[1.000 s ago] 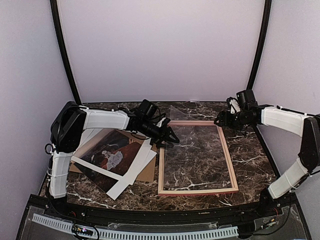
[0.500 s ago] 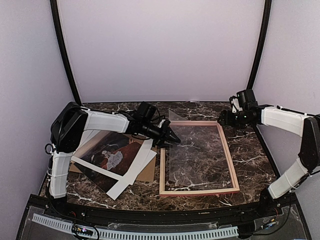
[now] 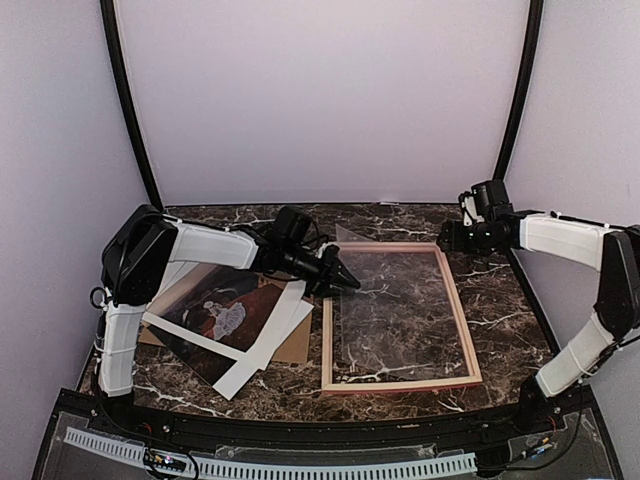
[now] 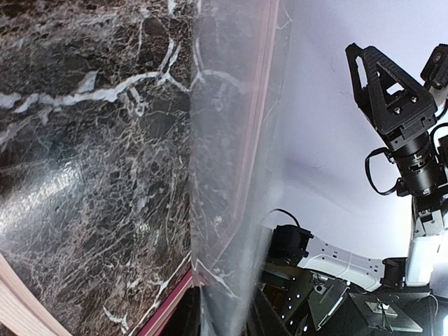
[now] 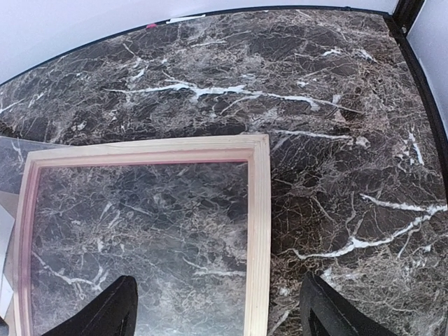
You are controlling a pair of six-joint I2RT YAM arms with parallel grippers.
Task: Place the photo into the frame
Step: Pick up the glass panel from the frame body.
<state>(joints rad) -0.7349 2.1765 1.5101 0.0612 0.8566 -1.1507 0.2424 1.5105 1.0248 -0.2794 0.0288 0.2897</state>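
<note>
Near left on my dark marble table, white veins all over: the photo lies flat and face up. It is a glossy reddish-brown rectangle with 1 small pale figure in the middle. It sits in a loose, skewed pile with a white mat; I cannot tell the exact stacking. A brown cardboard board pokes out at the pile's right. The photo is outside the frame, just left of it.

The frame has 4 thin pale-pink wood rails and lies flat, with marble showing through it. A clear sheet, stiff and see-through, leans over it with its left side raised. 1 corner pokes past the far rail.

My left gripper, black and tapered, is at the sheet's raised left edge, jaws narrow. I cannot tell if they actually pinch it.

Farthest is my right gripper, above the frame's far right corner. Its 2 black fingers are spread wide, nothing between them.
</note>
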